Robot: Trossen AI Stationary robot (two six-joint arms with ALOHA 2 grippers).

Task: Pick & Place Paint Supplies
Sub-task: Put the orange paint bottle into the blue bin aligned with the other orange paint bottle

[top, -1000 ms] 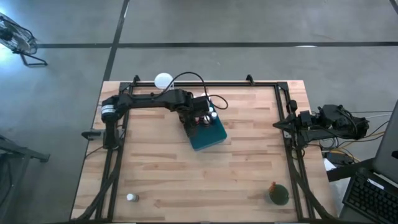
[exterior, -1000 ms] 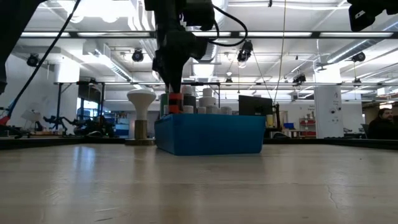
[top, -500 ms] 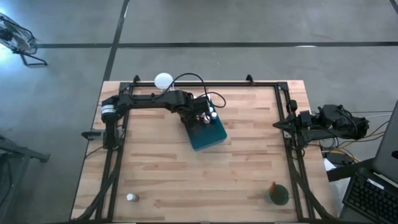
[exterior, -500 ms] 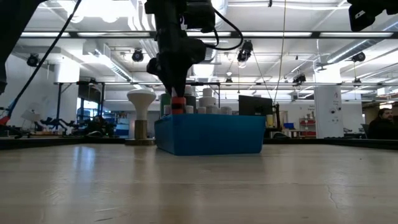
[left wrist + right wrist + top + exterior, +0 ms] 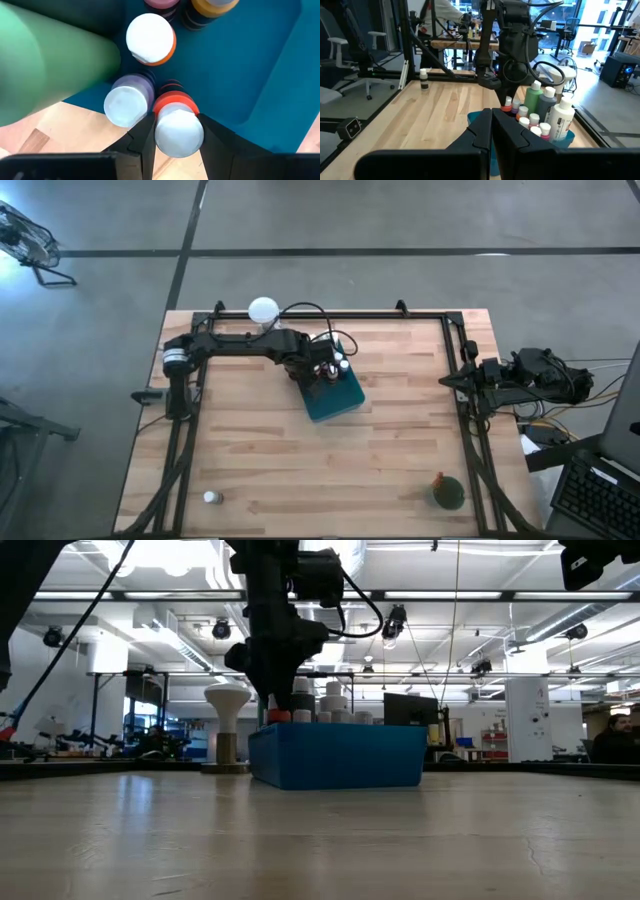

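Purple bottle [image 5: 126, 101] and orange bottle [image 5: 47, 70] crowd the red bottle [image 5: 176, 127].

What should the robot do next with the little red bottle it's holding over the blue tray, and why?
Probably lower it further, then open its fingers. The left gripper is shut on the red bottle, which still hangs above the teal tray's floor beside a purple bottle. It isn't down yet, so lowering it to the tray floor before letting go seems right, without bumping its neighbours.

table [image 5: 400, 430]: pale wood, matt | tray [image 5: 260, 75]: smooth teal plastic
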